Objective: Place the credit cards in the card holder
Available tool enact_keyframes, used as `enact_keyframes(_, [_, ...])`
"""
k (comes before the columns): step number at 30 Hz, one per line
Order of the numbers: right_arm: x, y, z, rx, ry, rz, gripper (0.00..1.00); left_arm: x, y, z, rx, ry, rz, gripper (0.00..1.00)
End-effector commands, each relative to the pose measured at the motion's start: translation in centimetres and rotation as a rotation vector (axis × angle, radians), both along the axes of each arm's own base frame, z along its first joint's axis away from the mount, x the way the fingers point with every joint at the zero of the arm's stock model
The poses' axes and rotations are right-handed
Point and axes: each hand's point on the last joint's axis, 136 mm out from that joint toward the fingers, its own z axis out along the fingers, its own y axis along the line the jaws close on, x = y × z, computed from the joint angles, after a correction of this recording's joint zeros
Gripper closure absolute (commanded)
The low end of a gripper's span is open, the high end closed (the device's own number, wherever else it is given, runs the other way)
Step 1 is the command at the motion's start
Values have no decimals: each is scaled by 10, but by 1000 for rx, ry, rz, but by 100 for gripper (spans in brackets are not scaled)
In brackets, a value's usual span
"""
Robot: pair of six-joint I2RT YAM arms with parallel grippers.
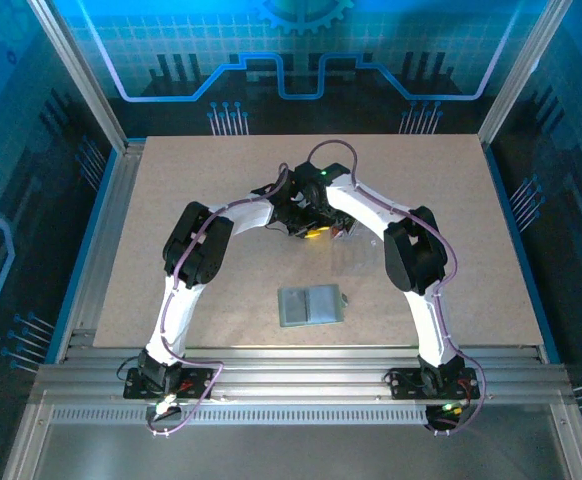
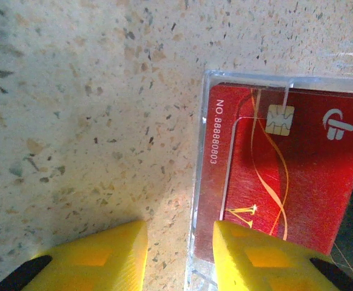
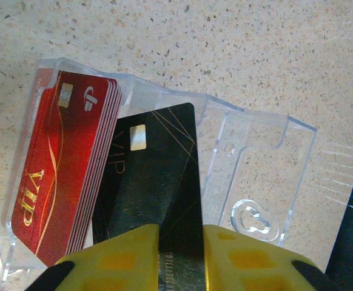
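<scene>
Right pincer [image 3: 181, 242] slightly parted over black card [image 3: 155, 176], grip unclear; red cards [image 3: 61, 176] 9 o'clock. Left pincer [image 2: 179, 233] part-open astride clear case [image 2: 196, 151] wall.

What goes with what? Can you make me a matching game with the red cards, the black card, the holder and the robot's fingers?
Things:
1. red cards
2. black card
3. holder
4. right fingers

Places or colours:
A. yellow
B. lying by itself on the table, away from the cards
C. stacked at one end of the clear case
D. next to the red stack, one end showing between the right fingers

Pairs: 1-C, 2-D, 3-B, 4-A
</scene>
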Motion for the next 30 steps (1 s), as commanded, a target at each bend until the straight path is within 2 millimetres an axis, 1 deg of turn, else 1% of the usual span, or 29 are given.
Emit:
enact_keyframes(1, [0, -9, 25, -18, -23, -2, 78, -19, 8, -44, 69, 89, 12, 65])
enact_keyframes(10, [1, -7, 31, -10, -25, 6, 83, -19, 8, -45, 70, 92, 11, 65])
enact_keyframes(15, [2, -10, 31, -17, -16, 4, 82, -19, 8, -46, 69, 92, 10, 65])
enact_keyframes(20, [2, -10, 32, -1, -15, 1, 89, -20, 8, -47, 72, 97, 11, 65])
enact_keyframes(25, [2, -8, 36, 30, -8, 9, 90, -19, 7, -46, 68, 95, 10, 65])
enact_keyframes(30, [1, -5, 34, 87, 10, 7, 96, -19, 6, -45, 66, 93, 9, 65])
